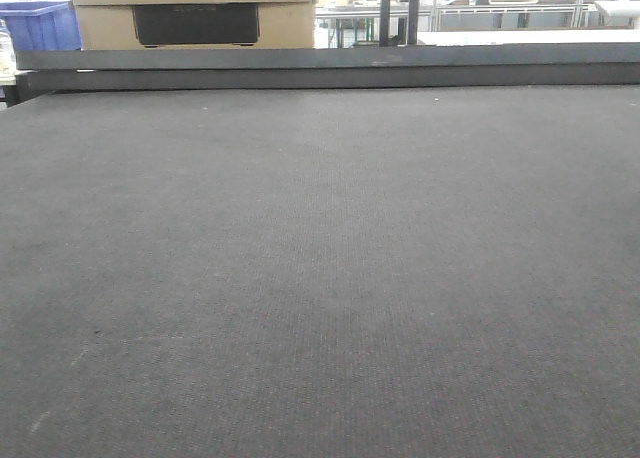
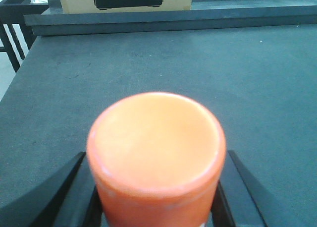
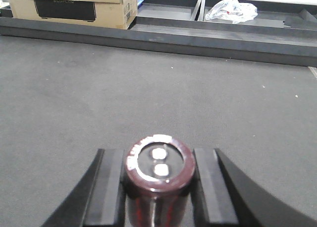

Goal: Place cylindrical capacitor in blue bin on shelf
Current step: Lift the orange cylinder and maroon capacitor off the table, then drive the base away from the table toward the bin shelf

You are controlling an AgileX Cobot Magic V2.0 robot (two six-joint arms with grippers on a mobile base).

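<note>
Between the jaws of the right gripper [image 3: 158,160] the cylindrical capacitor [image 3: 157,182] is clamped, terminal end towards the wrist, presumably for carriage to the shelf, which is not seen. An orange cylinder [image 2: 156,138] is clamped in the left gripper [image 2: 156,162].

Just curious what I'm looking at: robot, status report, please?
Left gripper shut on orange cylinder. Right gripper shut on capacitor, over table. Shelf not in view; box beyond far edge.
</note>
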